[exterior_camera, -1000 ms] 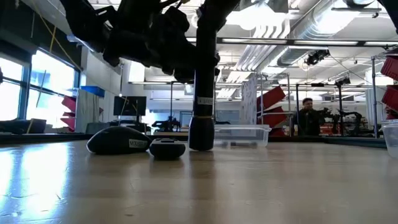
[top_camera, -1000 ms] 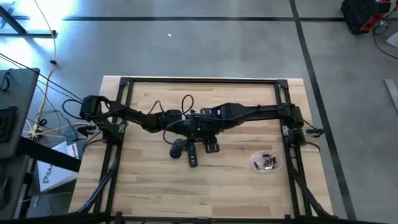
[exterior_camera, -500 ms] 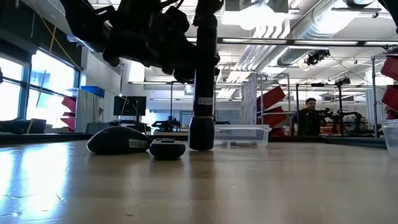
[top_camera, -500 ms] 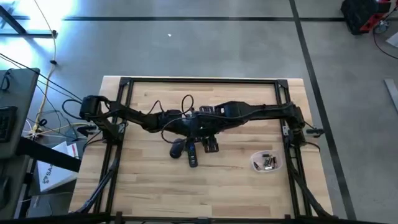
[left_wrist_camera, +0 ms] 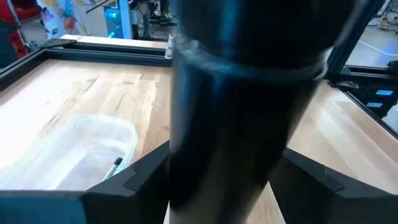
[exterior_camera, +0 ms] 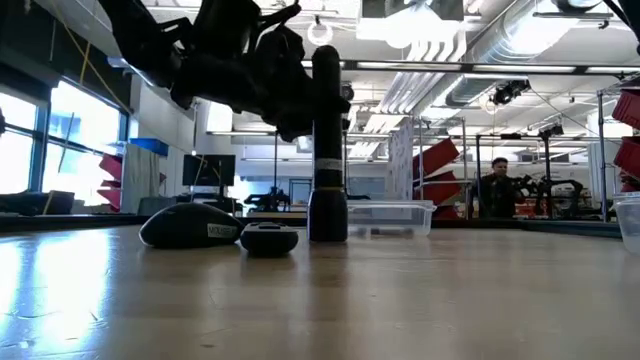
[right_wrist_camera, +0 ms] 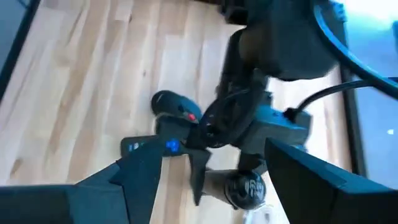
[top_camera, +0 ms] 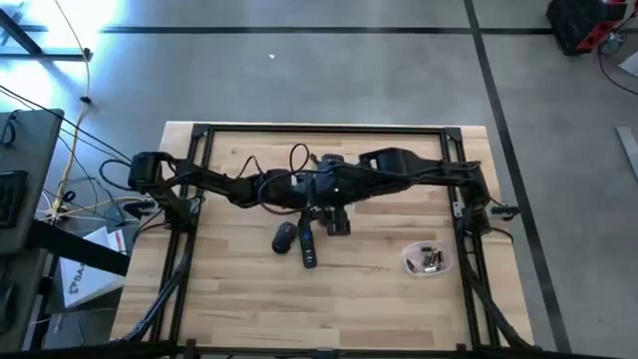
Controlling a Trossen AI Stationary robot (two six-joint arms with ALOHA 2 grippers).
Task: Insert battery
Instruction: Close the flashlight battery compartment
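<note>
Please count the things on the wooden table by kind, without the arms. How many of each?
Computer mouse: 1
Upright dark cylinder, held in the left gripper: 1
Dark remote control: 1
Clear dishes: 2
Total: 5
The right gripper hovers open above them.

I'm seeing ceiling lamps (exterior_camera: 400, 22) glaring behind the left claw (left_wrist_camera: 227, 180), whose gripped flashlight (left_wrist_camera: 242, 106) is blurring close up.
</note>
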